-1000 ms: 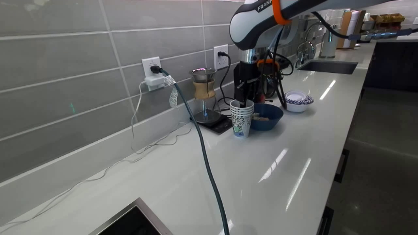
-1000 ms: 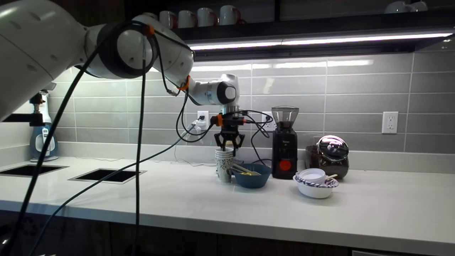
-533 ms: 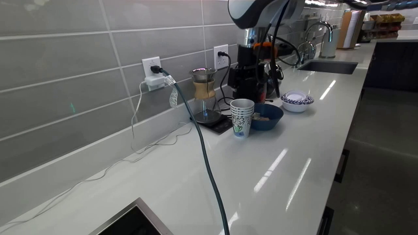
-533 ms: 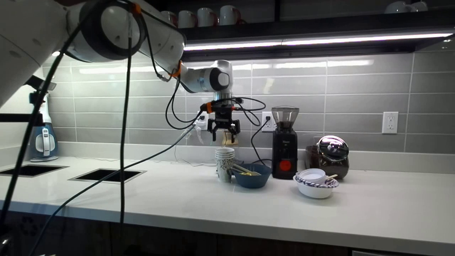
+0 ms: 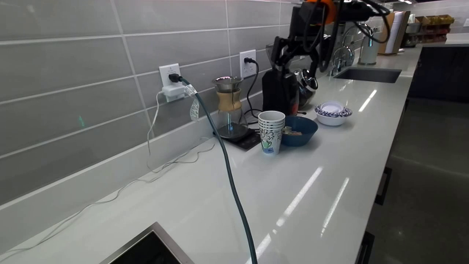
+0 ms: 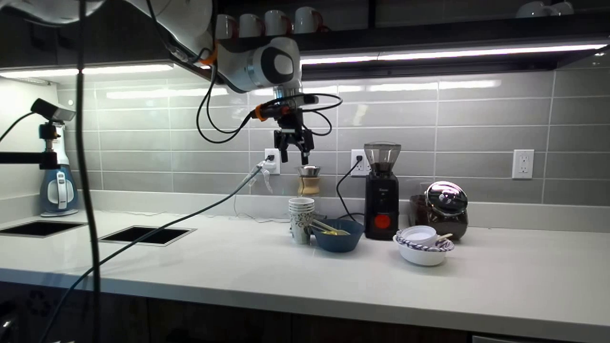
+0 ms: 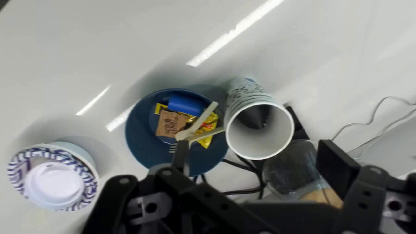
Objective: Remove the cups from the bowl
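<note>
A stack of white paper cups (image 5: 271, 132) with printed sides stands upright on the counter, close beside the dark blue bowl (image 5: 301, 136). Both exterior views show cups (image 6: 301, 224) and bowl (image 6: 337, 242) side by side; whether they touch I cannot tell. The bowl (image 7: 139, 139) in the wrist view holds packets, a blue item and pale cutlery that reaches towards the cups (image 7: 260, 143). High above the stack hangs my gripper (image 6: 294, 158), its jaws wide apart with nothing between them. In the wrist view the fingers (image 7: 336, 165) frame the cup rim from above.
Behind the cups stands a glass coffee maker (image 5: 229, 99) on a black scale (image 5: 246, 141). A black grinder (image 6: 381, 205) and a jar (image 6: 447, 214) are along the wall. A white bowl (image 6: 422, 257) sits nearer the front. A thick cable (image 5: 234, 187) crosses the counter.
My gripper has risen from the cups, where a finger was at the rim a second ago, and has spread wider. The cups and bowl have stayed in place.
</note>
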Motion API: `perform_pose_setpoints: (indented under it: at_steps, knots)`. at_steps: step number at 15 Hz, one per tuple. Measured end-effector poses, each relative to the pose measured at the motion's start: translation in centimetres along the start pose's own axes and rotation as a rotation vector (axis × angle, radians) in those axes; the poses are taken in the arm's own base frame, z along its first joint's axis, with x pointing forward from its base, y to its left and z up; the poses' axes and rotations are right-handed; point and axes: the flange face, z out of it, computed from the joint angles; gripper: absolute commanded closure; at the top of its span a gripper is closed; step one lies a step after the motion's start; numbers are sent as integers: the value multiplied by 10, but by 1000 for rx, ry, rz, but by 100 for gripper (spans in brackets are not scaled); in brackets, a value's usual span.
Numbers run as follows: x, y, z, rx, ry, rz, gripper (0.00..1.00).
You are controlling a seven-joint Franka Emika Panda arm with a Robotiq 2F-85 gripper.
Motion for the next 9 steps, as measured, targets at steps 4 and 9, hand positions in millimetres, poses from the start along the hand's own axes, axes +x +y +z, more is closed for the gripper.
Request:
perform_pose_setpoints:
  at_steps: [4, 9]
  knots:
    - [-27, 56, -12, -89, 81, 155, 0]
    - [-96, 62, -30, -159, 90, 256, 0]
